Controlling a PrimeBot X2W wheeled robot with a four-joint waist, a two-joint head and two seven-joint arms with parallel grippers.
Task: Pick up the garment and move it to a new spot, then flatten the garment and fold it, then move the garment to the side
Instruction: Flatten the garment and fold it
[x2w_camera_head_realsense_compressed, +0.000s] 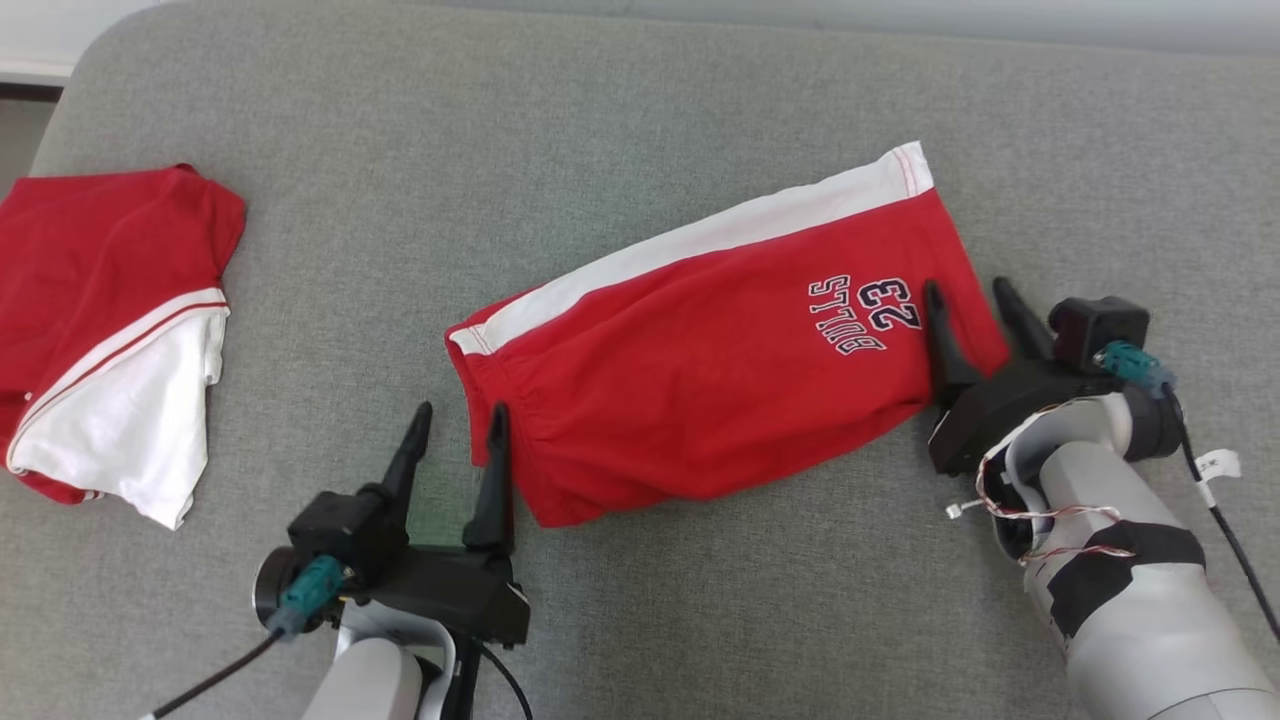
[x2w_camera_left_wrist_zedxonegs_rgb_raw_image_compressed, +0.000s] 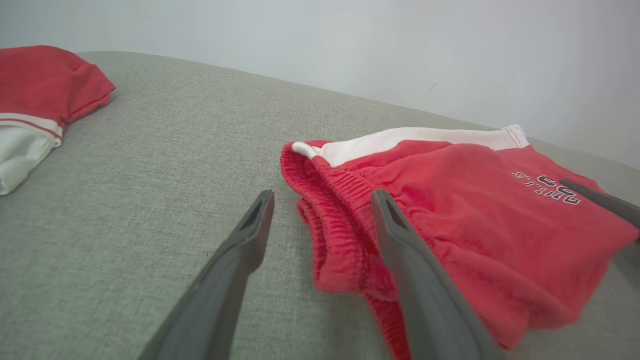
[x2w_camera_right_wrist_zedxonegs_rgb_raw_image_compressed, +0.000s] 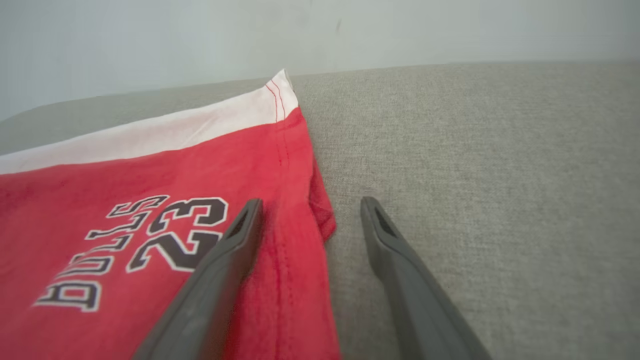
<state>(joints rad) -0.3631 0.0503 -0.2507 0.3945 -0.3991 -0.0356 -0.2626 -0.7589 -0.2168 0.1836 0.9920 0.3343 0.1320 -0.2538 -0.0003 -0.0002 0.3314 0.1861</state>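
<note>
Closest to the robot, the left hand (x2w_camera_head_realsense_compressed: 462, 408) sits low over the grey fabric surface (x2w_camera_head_realsense_compressed: 600, 120) with its fingers spread wide and nothing between them. One finger is over the elastic waistband end of the red Bulls shorts (x2w_camera_head_realsense_compressed: 700, 370), the other over bare fabric just beside it. Can't really tell if that finger is touching the cloth or just above it.

Over on the other side, the right hand (x2w_camera_head_realsense_compressed: 966, 285) is in the same pose, fingers wide and not holding anything. It straddles the leg-hem edge, one finger over the red cloth next to the "BULLS 23" print (x2w_camera_head_realsense_compressed: 865, 315), the other over bare surface.

The shorts lie flat-ish between the two hands, slanted across the middle of the surface, white side stripe along the far edge. Nothing is on top of them or blocking either hand.

Well off to the left is a rumpled red and white shirt (x2w_camera_head_realsense_compressed: 100, 320), apart from the shorts.

The left wrist view picks up the bunched waistband layers and a finger (x2w_camera_left_wrist_zedxonegs_rgb_raw_image_compressed: 600, 197) of the right hand at the far end of the shorts. The right wrist view shows the red hem stitching (x2w_camera_right_wrist_zedxonegs_rgb_raw_image_compressed: 277, 115) up close. Both wrist views catch a pale wall (x2w_camera_left_wrist_zedxonegs_rgb_raw_image_compressed: 350, 40) behind the surface.
</note>
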